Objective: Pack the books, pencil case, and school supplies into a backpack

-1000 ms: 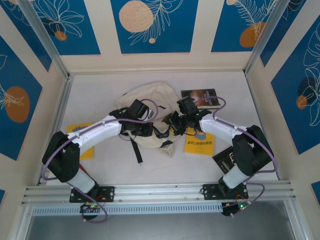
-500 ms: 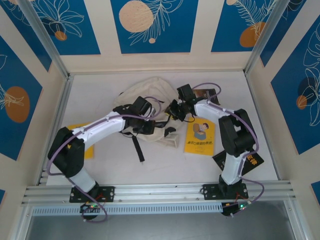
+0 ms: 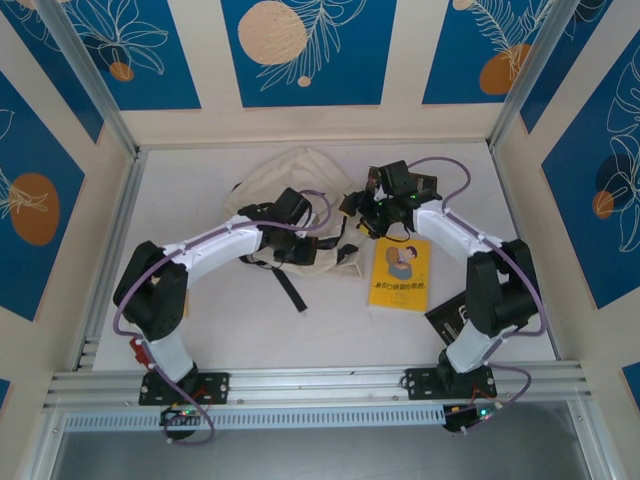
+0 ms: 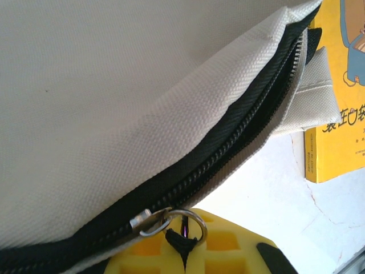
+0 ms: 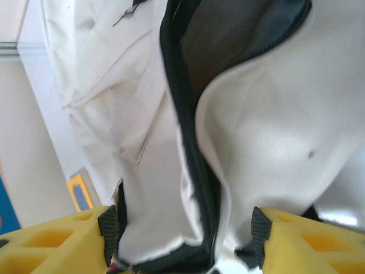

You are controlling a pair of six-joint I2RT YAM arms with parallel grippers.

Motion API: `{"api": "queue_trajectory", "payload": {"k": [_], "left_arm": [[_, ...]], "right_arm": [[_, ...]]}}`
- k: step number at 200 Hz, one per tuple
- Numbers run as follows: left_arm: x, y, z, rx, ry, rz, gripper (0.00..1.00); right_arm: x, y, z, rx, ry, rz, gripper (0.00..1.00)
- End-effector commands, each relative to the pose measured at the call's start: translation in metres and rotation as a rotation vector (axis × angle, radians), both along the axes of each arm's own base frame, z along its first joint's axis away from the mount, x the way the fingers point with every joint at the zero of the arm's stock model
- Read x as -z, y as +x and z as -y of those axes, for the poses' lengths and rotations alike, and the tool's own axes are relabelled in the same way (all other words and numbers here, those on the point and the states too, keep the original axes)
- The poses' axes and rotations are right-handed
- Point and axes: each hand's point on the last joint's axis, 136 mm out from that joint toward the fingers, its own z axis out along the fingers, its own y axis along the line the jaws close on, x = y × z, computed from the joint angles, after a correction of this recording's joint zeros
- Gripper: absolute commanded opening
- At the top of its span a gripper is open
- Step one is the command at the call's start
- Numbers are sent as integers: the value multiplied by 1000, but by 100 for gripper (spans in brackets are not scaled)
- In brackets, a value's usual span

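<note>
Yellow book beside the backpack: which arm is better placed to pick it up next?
Right, probably: the right gripper is open near the yellow book; the left gripper is shut on the backpack's zip ring.

Right arm point(image 3: 492, 288) covers part of the black book point(image 3: 445, 322) (lettering unreadable).

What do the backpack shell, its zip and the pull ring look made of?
Backpack shell: cream woven canvas-like cloth, matte; coarse weave shows. Zip: black, dull teeth on black tape, likely plastic or coil, hard to tell. Pull ring: bright metal, glinting. Its black tab: looks like cord or webbing.
</note>
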Motion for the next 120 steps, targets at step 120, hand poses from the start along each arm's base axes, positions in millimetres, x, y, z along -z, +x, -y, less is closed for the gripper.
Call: {"api": "queue_trajectory", "payload": {"k": [120], "left_arm": [[-4,-35,-35,68,77,-71,0]], "right_arm": [[81,-52,-32,22,-48,-272,30]]}}
